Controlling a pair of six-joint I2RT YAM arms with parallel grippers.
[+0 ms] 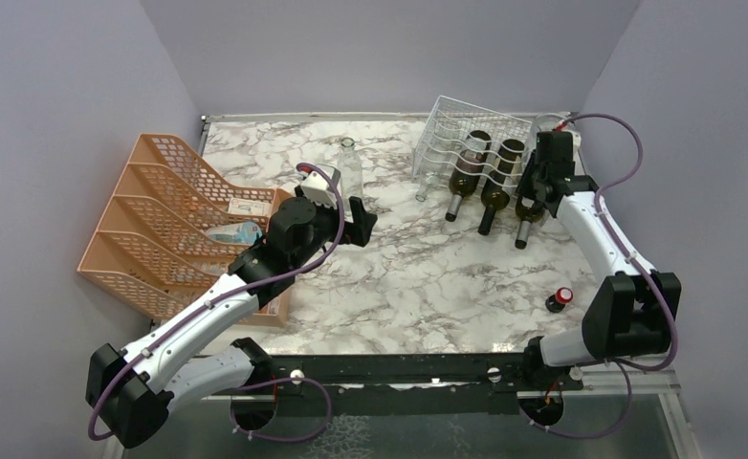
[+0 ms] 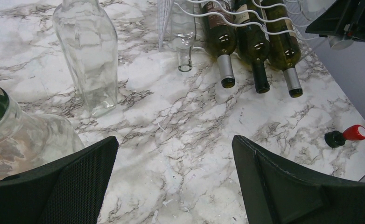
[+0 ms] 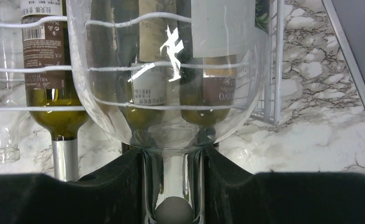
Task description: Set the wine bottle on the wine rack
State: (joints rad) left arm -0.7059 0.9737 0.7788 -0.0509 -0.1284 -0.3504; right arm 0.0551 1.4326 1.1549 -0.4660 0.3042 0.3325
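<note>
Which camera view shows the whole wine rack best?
The top external view: the wine rack appears whole there. The left wrist view catches only its front edge; the right wrist view shows wires crossing a clear bottle.

I am two white-shelled arms with black joint blocks, the left arm (image 1: 193, 320) at seven o'clock in the overhead view and the right arm (image 1: 595, 234) at four. A purple cable (image 1: 638, 148) runs along each one, down to a black rail (image 1: 399, 368) at six o'clock. My left fingers (image 2: 73, 186) are matte black wedges with fine-mesh faces.
</note>
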